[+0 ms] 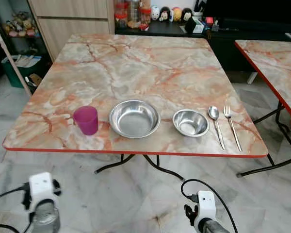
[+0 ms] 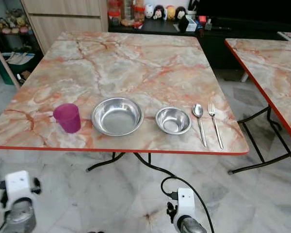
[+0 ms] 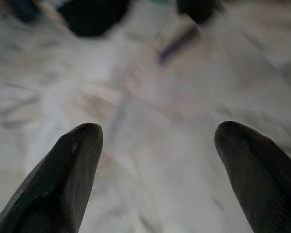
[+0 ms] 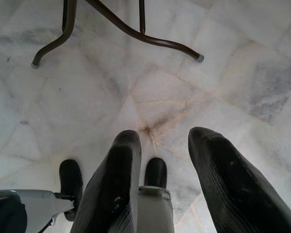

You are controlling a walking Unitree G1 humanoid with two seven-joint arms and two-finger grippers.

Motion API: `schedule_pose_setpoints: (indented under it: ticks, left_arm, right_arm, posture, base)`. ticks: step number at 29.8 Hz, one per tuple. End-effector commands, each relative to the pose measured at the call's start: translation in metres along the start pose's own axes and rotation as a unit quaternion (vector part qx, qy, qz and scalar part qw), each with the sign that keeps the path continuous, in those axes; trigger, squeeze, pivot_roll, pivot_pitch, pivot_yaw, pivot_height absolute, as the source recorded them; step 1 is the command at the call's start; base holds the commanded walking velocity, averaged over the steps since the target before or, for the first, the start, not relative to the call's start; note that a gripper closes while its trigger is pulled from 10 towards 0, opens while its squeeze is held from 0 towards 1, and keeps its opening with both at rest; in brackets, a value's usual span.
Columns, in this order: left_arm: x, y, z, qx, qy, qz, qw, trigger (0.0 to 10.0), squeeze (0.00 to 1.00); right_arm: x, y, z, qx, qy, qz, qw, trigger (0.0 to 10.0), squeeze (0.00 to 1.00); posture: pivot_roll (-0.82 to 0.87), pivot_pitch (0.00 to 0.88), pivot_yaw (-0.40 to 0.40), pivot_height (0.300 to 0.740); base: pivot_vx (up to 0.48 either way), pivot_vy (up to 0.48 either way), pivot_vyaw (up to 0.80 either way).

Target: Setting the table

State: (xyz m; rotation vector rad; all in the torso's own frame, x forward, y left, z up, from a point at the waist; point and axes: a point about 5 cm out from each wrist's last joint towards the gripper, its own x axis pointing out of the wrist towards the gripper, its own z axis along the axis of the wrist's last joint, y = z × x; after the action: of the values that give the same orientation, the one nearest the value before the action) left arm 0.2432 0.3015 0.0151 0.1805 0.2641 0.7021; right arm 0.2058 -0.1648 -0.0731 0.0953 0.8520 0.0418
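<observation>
Lower centre: purple cup [image 1: 86,119], large steel bowl [image 1: 134,118], small steel bowl [image 1: 190,122], spoon [image 1: 215,121], fork [image 1: 232,126], in a row along near edge of marble-patterned table [image 1: 136,58]; bowls empty. Below: pale tiled floor [image 4: 194,82]. Left gripper [image 3: 157,138] and right gripper [image 4: 160,145] spread apart, holding nothing.

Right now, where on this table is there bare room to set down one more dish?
The table is bare behind the row along its near edge. That row is crowded: purple cup, large bowl, small bowl, spoon, fork. A smaller patch lies left of the cup.
</observation>
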Motion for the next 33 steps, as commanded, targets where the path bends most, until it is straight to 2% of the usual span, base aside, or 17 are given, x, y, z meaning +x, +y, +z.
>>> schedule_pose_setpoints:
  ticks: [1, 4, 5, 8, 10, 12, 13, 15, 16, 17, 19, 23, 24, 25, 30, 31, 33]
  left_arm:
    - [0.008, 0.014, 0.018, -0.009, -0.047, 0.049, 0.998, 10.0, 0.00]
    - [0.020, 0.026, 0.061, 0.035, -0.152, 0.087, 0.984, 10.0, 0.00]
    - [0.024, 0.031, 0.093, 0.030, -0.216, 0.115, 0.969, 10.0, 0.00]
    - [0.025, 0.033, 0.110, 0.021, -0.249, 0.123, 0.960, 10.0, 0.00]
    - [0.022, 0.018, 0.159, -0.053, -0.318, 0.079, 0.943, 10.0, 0.00]
    - [0.021, 0.011, 0.174, -0.078, -0.333, 0.057, 0.938, 10.0, 0.00]
    - [0.017, -0.005, 0.193, -0.118, -0.344, 0.000, 0.932, 10.0, 0.00]
    - [0.014, -0.013, 0.201, -0.135, -0.346, -0.028, 0.928, 10.0, 0.00]
    - [0.005, -0.030, 0.214, -0.172, -0.348, -0.089, 0.917, 10.0, 0.00]
    - [0.005, -0.030, 0.214, -0.172, -0.348, -0.089, 0.917, 10.0, 0.00]
    - [-0.012, -0.052, 0.224, -0.223, -0.334, -0.179, 0.898, 10.0, 0.00]
    - [-0.025, -0.064, 0.226, -0.245, -0.325, -0.229, 0.884, 10.0, 0.00]
    - [-0.035, -0.074, 0.225, -0.265, -0.307, -0.275, 0.872, 10.0, 0.00]
    - [-0.045, -0.084, 0.221, -0.265, -0.291, -0.323, 0.860, 10.0, 0.00]
    - [-0.060, -0.097, 0.209, -0.244, -0.271, -0.394, 0.844, 10.0, 0.00]
    - [-0.079, -0.105, 0.205, -0.228, -0.261, -0.465, 0.815, 10.0, 0.00]
    - [-0.091, -0.109, 0.199, -0.207, -0.242, -0.514, 0.797, 10.0, 0.00]
  right_arm:
    - [-0.001, -0.001, -0.002, -0.004, 0.006, -0.001, 1.000, 10.0, 0.00]
    - [0.000, 0.000, -0.002, -0.007, 0.007, 0.001, 1.000, 10.0, 0.00]
    - [0.000, 0.000, -0.002, -0.008, 0.007, 0.003, 1.000, 10.0, 0.00]
    - [0.000, 0.001, -0.001, -0.009, 0.007, 0.003, 1.000, 10.0, 0.00]
    - [0.000, 0.002, -0.001, -0.010, 0.007, 0.004, 1.000, 10.0, 0.00]
    - [0.000, 0.002, 0.000, -0.011, 0.007, 0.005, 1.000, 10.0, 0.00]
    - [0.001, 0.002, 0.000, -0.010, 0.006, 0.005, 1.000, 10.0, 0.00]
    - [0.001, 0.002, 0.000, -0.010, 0.006, 0.005, 1.000, 10.0, 0.00]
    - [0.001, 0.002, 0.000, -0.009, 0.006, 0.004, 1.000, 10.0, 0.00]
    - [0.001, 0.002, 0.000, -0.009, 0.006, 0.004, 1.000, 10.0, 0.00]
    - [0.000, 0.002, -0.001, -0.006, 0.006, 0.002, 1.000, 10.0, 0.00]
    - [0.000, 0.001, -0.002, -0.005, 0.007, 0.001, 1.000, 10.0, 0.00]
    - [-0.001, 0.001, -0.004, -0.004, 0.008, 0.000, 1.000, 10.0, 0.00]
    - [-0.001, 0.001, -0.005, -0.004, 0.009, 0.000, 1.000, 10.0, 0.00]
    - [-0.001, 0.001, -0.006, -0.004, 0.011, 0.000, 1.000, 10.0, 0.00]
    - [-0.001, 0.001, -0.007, -0.004, 0.012, 0.000, 1.000, 10.0, 0.00]
    - [-0.001, 0.001, -0.007, -0.004, 0.012, 0.001, 1.000, 10.0, 0.00]
  posture:
    - [0.13, 0.133, -0.072, 0.740]
    - [0.14, 0.134, -0.073, 0.740]
    - [0.14, 0.133, -0.073, 0.740]
    - [0.14, 0.134, -0.073, 0.740]
    - [0.14, 0.131, -0.072, 0.740]
    - [0.13, 0.131, -0.073, 0.740]
    - [0.13, 0.130, -0.071, 0.740]
    - [0.13, 0.130, -0.071, 0.740]
    - [0.12, 0.131, -0.066, 0.740]
    - [0.12, 0.131, -0.066, 0.740]
    - [0.12, 0.133, -0.062, 0.740]
    - [0.12, 0.135, -0.060, 0.740]
    - [0.12, 0.138, -0.058, 0.740]
    - [0.12, 0.140, -0.058, 0.740]
    - [0.12, 0.142, -0.056, 0.740]
    - [0.12, 0.146, -0.055, 0.740]
    - [0.12, 0.147, -0.055, 0.740]
  base:
    - [0.000, 0.000, 0.00]
    - [0.000, 0.000, 0.00]
    - [0.000, 0.000, 0.00]
    - [0.000, 0.000, 0.00]
    - [0.000, 0.000, 0.00]
    - [0.000, 0.000, 0.00]
    - [0.000, 0.000, 0.00]
    - [0.000, 0.000, 0.00]
    - [0.000, 0.000, 0.00]
    - [0.000, 0.000, 0.00]
    - [0.000, 0.000, 0.00]
    - [0.000, 0.000, 0.00]
    - [0.000, 0.000, 0.00]
    - [0.000, 0.000, 0.00]
    - [0.000, 0.000, 0.00]
    - [0.000, 0.000, 0.00]
    - [0.000, 0.000, 0.00]
